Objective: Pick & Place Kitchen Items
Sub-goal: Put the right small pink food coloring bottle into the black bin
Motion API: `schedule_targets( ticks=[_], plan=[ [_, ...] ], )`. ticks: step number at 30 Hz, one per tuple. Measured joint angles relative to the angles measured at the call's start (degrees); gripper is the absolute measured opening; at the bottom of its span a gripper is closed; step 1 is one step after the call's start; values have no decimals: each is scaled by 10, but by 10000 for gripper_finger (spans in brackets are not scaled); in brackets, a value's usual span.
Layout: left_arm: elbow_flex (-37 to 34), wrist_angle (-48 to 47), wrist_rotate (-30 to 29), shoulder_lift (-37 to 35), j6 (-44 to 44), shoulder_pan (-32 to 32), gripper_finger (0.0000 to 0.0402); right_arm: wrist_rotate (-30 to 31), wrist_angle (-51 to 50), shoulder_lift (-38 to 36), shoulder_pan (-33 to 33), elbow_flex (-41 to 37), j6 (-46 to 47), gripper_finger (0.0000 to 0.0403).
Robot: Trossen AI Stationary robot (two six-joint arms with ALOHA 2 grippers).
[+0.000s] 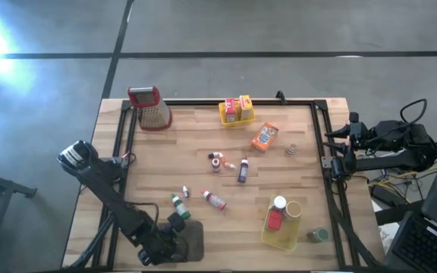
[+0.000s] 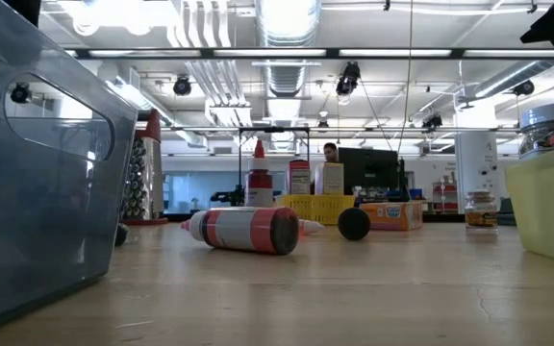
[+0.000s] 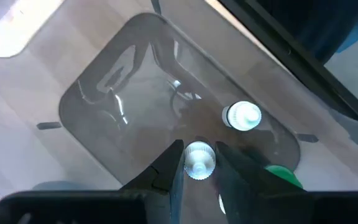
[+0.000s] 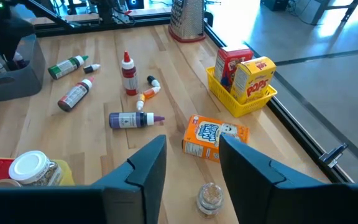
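My left gripper [image 3: 199,169] hangs over the grey tray [image 1: 194,241] at the table's near left and is shut on a small white-capped bottle [image 3: 198,159]. Another white-capped bottle [image 3: 242,116] stands inside the tray [image 3: 104,99]. Loose on the table lie a green-labelled bottle [image 1: 177,202], a red-and-white bottle [image 1: 214,200], a purple-capped bottle [image 1: 243,171], an orange box [image 1: 265,137] and a small jar [image 1: 290,150]. My right gripper [image 4: 191,165] waits open at the right edge, above the small jar [image 4: 209,198] and near the orange box [image 4: 214,137]. My left gripper has the small bottle between its two fingers [image 3: 169,171], which come from above and point down into the tray. Only the bottle's white cap [image 3: 198,155] shows, facing up, so the bottle is upright. Whether its base rests on the tray floor cannot be told.
A far yellow basket [image 1: 236,120] holds boxes; a near-right yellow basket [image 1: 279,239] holds a white-lidded jar [image 1: 279,203] and a red item. A green jar [image 1: 319,236] stands beside it. The grater [image 1: 150,106] stands at the far left. A black frame rims the table.
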Motion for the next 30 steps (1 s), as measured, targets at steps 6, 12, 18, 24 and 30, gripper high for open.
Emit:
schedule_targets(
  ticks=[6, 12, 18, 24, 30],
  plan=[
    [0, 2, 1, 16, -6, -1, 85, 0, 0, 0, 0, 0, 0, 121],
    [0, 2, 7, 20, -9, -1, 85, 0, 0, 0, 0, 0, 0, 101],
    [0, 6, 7, 18, -20, -1, 85, 0, 0, 0, 0, 0, 0, 78],
    [0, 6, 7, 17, -19, -1, 85, 0, 0, 0, 0, 0, 0, 57],
    [0, 6, 8, 17, -26, -1, 85, 0, 0, 0, 0, 0, 0, 42]
  ],
)
